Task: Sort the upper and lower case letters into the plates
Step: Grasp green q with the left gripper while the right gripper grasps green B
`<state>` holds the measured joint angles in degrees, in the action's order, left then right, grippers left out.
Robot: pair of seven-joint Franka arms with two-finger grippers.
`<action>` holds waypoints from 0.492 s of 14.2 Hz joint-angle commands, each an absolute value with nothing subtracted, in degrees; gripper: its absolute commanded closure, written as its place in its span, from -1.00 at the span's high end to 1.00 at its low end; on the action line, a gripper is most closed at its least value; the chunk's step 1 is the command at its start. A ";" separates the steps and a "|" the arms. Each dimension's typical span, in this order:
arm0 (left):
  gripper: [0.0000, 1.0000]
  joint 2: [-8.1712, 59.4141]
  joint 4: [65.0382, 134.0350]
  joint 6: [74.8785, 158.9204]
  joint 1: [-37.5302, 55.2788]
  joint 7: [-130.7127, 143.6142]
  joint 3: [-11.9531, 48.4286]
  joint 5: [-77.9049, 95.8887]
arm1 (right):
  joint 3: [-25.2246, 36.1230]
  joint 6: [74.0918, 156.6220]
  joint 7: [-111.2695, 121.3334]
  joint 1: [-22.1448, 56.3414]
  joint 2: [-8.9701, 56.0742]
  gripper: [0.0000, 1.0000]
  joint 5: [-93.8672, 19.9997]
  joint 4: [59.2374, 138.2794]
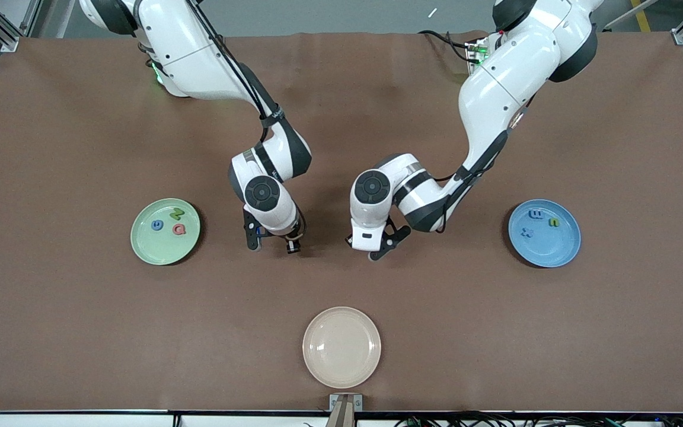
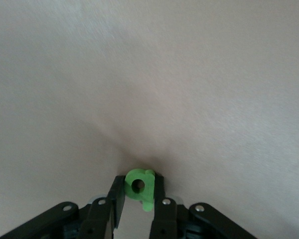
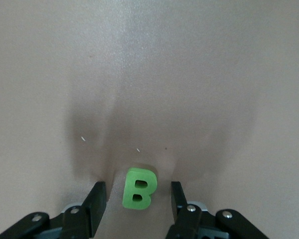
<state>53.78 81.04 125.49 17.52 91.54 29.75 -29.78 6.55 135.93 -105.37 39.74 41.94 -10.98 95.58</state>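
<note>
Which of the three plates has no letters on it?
The cream-white plate, the one nearest the front camera. The pale green plate holds three letters, and the blue plate holds three as well.

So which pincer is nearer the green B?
Right. The right pincer straddles the green B on the table, fingers apart beside it. The left pincer is shut on the green b alongside.

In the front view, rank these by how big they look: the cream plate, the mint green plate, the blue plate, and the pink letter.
1. Cream plate, a little the largest, though it lies nearest the camera, so that may be nearness.
2. Mint green plate and blue plate: alike, no ranking between them.
3. Pink letter, far the smallest, lying in the mint green plate.
</note>
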 commanded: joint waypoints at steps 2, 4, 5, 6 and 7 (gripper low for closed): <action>-0.99 46.95 82.09 116.39 15.65 80.10 29.62 -24.45 | 7.12 135.35 -105.74 40.34 42.54 -0.13 -11.43 94.75; -0.99 43.44 83.40 113.04 12.76 73.60 30.14 -22.86 | 7.12 135.35 -105.47 40.34 42.54 -0.41 -11.16 94.83; -0.99 41.94 84.28 112.59 11.00 69.82 31.10 -22.42 | 7.12 135.26 -105.29 40.17 42.63 -0.62 -11.16 94.83; -0.99 40.27 85.68 112.07 9.16 66.65 31.29 -22.41 | 7.12 135.18 -105.29 40.08 42.54 -0.87 -11.16 94.83; -0.99 38.25 87.43 112.06 7.49 63.58 31.64 -22.24 | 7.12 134.65 -105.29 39.64 42.45 -0.98 -11.16 94.75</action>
<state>43.21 82.03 112.30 11.08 69.08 30.67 -23.52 6.74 135.68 -105.31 39.75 42.05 -10.96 95.02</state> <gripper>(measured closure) 0.722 0.736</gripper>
